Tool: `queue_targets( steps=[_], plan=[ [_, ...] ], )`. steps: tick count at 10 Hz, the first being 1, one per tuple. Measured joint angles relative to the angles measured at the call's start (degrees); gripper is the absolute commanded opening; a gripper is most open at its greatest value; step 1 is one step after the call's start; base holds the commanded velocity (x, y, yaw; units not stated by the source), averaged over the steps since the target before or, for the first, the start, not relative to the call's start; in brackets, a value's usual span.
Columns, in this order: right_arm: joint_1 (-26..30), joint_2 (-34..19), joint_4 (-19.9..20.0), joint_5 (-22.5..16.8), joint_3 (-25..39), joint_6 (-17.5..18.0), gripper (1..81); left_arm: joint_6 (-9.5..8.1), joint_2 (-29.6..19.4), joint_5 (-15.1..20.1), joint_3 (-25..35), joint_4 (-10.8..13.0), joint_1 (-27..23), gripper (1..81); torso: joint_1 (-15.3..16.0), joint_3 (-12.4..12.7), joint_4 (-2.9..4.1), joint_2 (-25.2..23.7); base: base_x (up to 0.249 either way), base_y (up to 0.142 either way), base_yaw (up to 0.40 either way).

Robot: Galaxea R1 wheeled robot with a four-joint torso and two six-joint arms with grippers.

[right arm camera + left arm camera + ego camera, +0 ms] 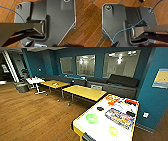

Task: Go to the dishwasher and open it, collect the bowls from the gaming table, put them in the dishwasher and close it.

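The gaming table (100, 128) with its white top stands at the lower right of the head view, close in front of me. On it lie the two bowls: a bright green bowl (92, 118) near the table's left edge and a smaller yellow-green bowl (113, 131) nearer to me. A colourful game board (119, 117) and an orange game piece set (112, 99) lie further along the top. The dishwasher is out of view. Both wrist views look down past my own dark plate to the wooden floor (92, 25), away from the bowls.
Two yellow wooden tables (83, 92) stand beyond the gaming table, and a small white table (35, 80) stands further left. A dark sofa (120, 84) lines the blue wall under the windows. Wooden floor (32, 117) stretches open to the left.
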Motion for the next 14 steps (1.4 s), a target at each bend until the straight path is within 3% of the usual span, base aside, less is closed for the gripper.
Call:
queue_targets(
  steps=[14],
  plan=[
    [0.00, 0.00, 0.00, 0.00, 0.00, -0.29, 81.1, 0.00, 0.15, -0.05, -0.05, 0.00, 0.30, 81.1, 0.02, 0.00, 0.00, 0.00, 0.100, 0.092, 0.000]
  ],
)
